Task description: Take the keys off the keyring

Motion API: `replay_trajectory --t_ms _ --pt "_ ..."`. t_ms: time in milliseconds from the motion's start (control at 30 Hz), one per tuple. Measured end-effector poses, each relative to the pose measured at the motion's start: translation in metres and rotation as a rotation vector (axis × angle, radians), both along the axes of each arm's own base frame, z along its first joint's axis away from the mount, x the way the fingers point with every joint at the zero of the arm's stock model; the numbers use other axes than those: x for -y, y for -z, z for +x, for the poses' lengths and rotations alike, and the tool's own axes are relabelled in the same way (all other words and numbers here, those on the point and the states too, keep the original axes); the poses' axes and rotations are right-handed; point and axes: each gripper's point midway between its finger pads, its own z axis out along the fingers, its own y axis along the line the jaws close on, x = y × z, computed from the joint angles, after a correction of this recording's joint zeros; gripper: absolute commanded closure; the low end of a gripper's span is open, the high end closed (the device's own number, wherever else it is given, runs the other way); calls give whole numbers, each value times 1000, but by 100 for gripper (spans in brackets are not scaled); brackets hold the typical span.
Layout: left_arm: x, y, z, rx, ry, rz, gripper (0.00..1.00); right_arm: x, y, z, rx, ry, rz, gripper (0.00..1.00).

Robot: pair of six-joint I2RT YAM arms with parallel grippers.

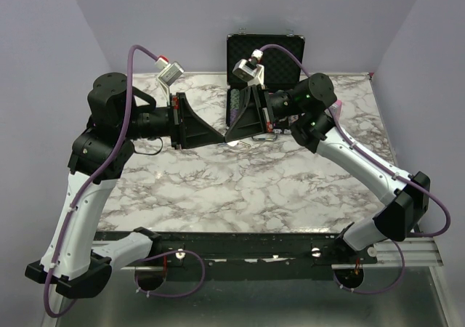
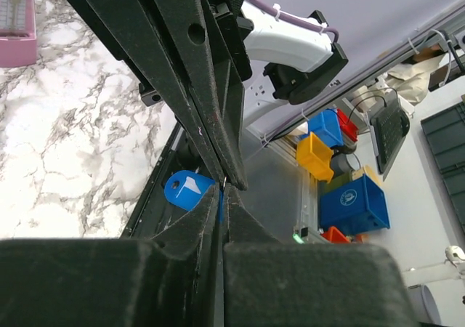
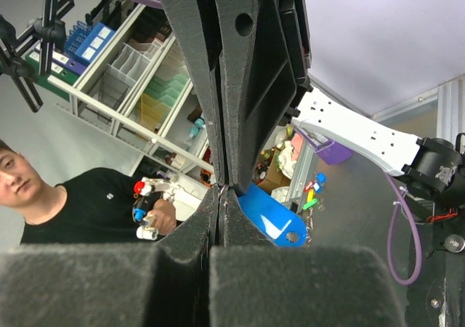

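My two grippers meet tip to tip above the back middle of the marble table (image 1: 218, 189). The left gripper (image 1: 220, 137) is shut. In the left wrist view (image 2: 221, 190) a blue edge of the key shows between its jaws, and the key's blue oval head (image 2: 186, 190) sticks out to the left. The right gripper (image 1: 229, 134) is shut too. In the right wrist view (image 3: 220, 192) a thin silvery bit of the keyring (image 3: 221, 188) shows at its tips, with the blue key (image 3: 270, 216) just beside. Most of the ring is hidden.
An open black case (image 1: 266, 57) stands at the back, right behind the grippers. A pink object (image 1: 338, 106) lies at the table's right edge behind the right arm; it also shows in the left wrist view (image 2: 16, 22).
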Motion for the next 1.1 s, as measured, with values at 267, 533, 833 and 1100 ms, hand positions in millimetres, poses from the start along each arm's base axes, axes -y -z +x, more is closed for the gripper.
replay_trajectory --t_ms 267,533,833,1100 --pt "1 0 1 -20 -4 -6 100 0 1 3 24 15 4 99" --pt "-3 -8 12 -61 -130 -41 100 -5 -7 14 41 91 21 99" --pt "-17 -9 31 -122 -360 -137 100 -18 -9 35 11 187 43 99" --pt "-30 -9 45 -167 -507 -206 100 -29 -9 49 -19 243 52 99"
